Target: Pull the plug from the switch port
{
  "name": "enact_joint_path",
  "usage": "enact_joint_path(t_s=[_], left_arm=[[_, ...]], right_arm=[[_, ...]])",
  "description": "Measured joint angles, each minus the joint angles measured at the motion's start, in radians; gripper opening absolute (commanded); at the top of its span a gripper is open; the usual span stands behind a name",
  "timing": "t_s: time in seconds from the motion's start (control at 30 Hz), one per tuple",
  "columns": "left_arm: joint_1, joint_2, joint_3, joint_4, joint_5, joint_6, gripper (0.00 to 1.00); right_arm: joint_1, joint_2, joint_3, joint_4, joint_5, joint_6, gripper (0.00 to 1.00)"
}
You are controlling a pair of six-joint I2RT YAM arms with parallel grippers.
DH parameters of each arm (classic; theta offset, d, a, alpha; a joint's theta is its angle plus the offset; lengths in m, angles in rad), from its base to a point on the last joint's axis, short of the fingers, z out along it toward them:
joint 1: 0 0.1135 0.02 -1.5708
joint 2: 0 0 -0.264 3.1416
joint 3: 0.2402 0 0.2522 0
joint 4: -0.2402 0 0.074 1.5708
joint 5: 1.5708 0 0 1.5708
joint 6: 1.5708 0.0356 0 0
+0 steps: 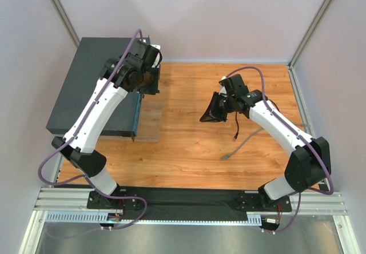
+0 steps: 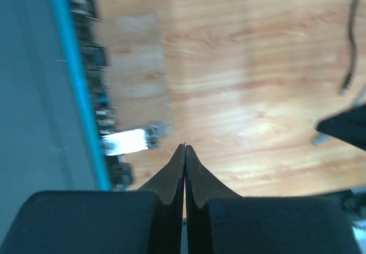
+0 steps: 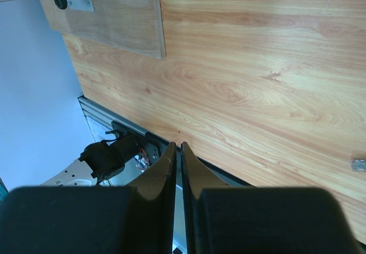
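The left claw [image 2: 184,147] and right claw [image 3: 178,145] are both pressing shut on nothing, while the small pale plastic plug [image 2: 132,140] is jutting from the flat dark grey-teal metal switch [image 2: 34,94] just ahead-left of the left claw's tips, likely light, rigid and latch-brittle, best pinched across its body.

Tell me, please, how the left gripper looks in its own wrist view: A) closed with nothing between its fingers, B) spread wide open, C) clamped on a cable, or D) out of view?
A: the left gripper is closed tip to tip and holds nothing, just beside the switch.
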Motion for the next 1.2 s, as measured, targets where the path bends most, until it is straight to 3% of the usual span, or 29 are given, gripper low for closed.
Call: enact_joint_path(t_s=[0.13, 0.27, 0.43, 0.53, 0.6, 0.67, 0.77, 0.97, 1.2], left_arm=[[-0.005, 0.000, 0.000, -0.013, 0.119, -0.018, 0.00], [-0.003, 0.000, 0.001, -0.021, 0.152, -0.027, 0.02], [-0.002, 0.000, 0.061, -0.037, 0.155, -0.039, 0.19], [-0.002, -0.010, 0.117, -0.033, 0.166, -0.050, 0.29], [-0.002, -0.040, 0.130, -0.031, 0.160, -0.058, 0.38], [-0.002, -0.089, 0.129, -0.034, 0.127, -0.064, 0.42], [-0.002, -0.175, 0.122, -0.034, 0.056, -0.068, 0.45], [-0.002, -0.390, 0.031, -0.032, -0.068, -0.064, 0.50], [-0.002, -0.466, -0.014, -0.025, -0.116, -0.057, 0.52]], right_arm=[[0.000, 0.000, 0.000, 0.000, 0.000, 0.000, 0.07], [0.000, 0.000, 0.000, 0.000, 0.000, 0.000, 0.07], [0.000, 0.004, 0.000, 0.026, -0.014, 0.003, 0.13], [0.000, 0.039, 0.045, 0.045, -0.040, 0.013, 0.23], [0.005, 0.074, 0.100, 0.077, -0.059, 0.027, 0.36], [0.013, 0.115, 0.175, 0.131, -0.084, 0.057, 0.49], [0.036, 0.168, 0.298, 0.225, -0.119, 0.109, 0.61], [0.108, 0.312, 0.558, 0.346, -0.162, 0.203, 0.64], [0.164, 0.412, 0.603, 0.425, -0.185, 0.288, 0.67]])
